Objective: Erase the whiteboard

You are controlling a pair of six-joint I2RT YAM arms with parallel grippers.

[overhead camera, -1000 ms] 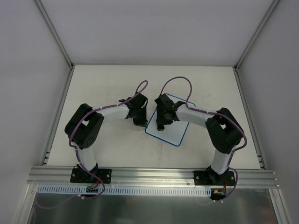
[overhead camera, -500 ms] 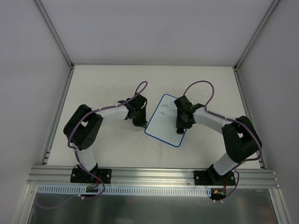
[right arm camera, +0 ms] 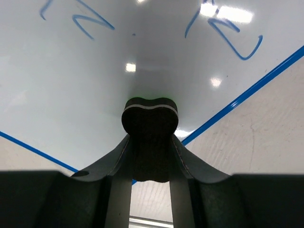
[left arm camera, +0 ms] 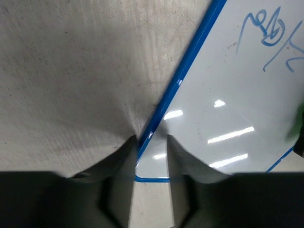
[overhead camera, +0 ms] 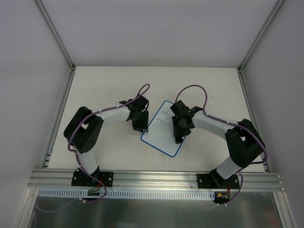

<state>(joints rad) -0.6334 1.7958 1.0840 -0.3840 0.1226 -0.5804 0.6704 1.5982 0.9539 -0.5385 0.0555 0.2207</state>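
The whiteboard (overhead camera: 159,137), white with a thin blue rim, lies tilted on the table between the arms. It bears blue handwritten marks (left arm camera: 270,33) at its far part. My left gripper (overhead camera: 139,125) stands at the board's left edge. In the left wrist view (left arm camera: 151,154) its jaws are a little apart and straddle the blue rim near a corner. My right gripper (overhead camera: 179,135) is shut on the black eraser block (right arm camera: 149,128), which presses on the board face (right arm camera: 95,80) near its right rim. Blue marks (right arm camera: 228,35) lie beyond the eraser.
An aluminium rail (overhead camera: 156,178) runs along the near table edge by the arm bases. White enclosure walls with metal posts (overhead camera: 57,38) stand left, right and behind. Purple cables (overhead camera: 192,90) loop above both wrists.
My right gripper swept with the eraser from the board's left part to the right, then back toward the near middle. The board slid and turned toward the near left. The left gripper barely moved.
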